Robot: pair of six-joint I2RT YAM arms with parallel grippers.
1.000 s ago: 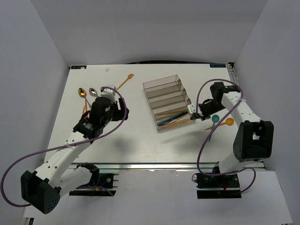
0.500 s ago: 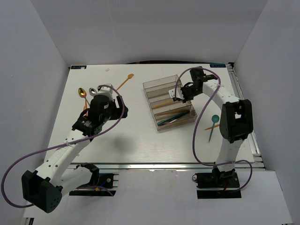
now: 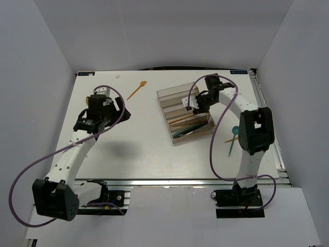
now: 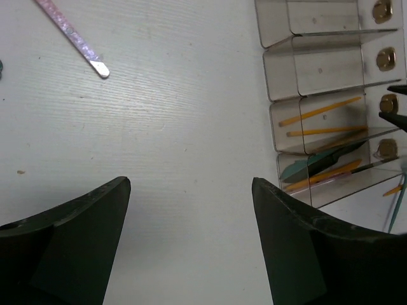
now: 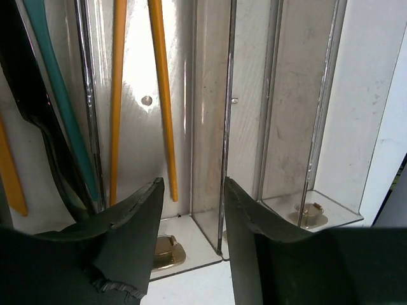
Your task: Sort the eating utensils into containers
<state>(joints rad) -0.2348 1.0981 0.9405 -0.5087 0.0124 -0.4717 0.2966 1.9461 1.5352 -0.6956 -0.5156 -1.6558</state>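
The clear stepped tray [image 3: 175, 91] stands right of centre; its four narrow compartments are the containers. My right gripper [image 3: 191, 104] hovers over its middle, open and empty, with a compartment wall [image 5: 226, 114] showing between the jaws [image 5: 193, 183]. Two orange utensils [image 5: 162, 95] lie in the compartment just left of that wall. Teal [image 5: 57, 95] and black [image 5: 32, 108] utensils lie in the one beyond. My left gripper [image 3: 98, 103] is at the far left, wide open [image 4: 191, 181] over bare table. A pinkish handle [image 4: 73, 38] lies ahead of it.
A loose orange utensil [image 3: 136, 90] lies at the back, between my left arm and the tray. A teal spoon [image 3: 234, 136] and another orange utensil [image 3: 229, 140] lie right of the tray, near the table's right edge. The tray's two far compartments [image 4: 311, 70] hold nothing.
My right arm swung from beside the tray's near right corner to above its middle and opened; an orange utensil now lies in the compartment. My left arm moved left and back.
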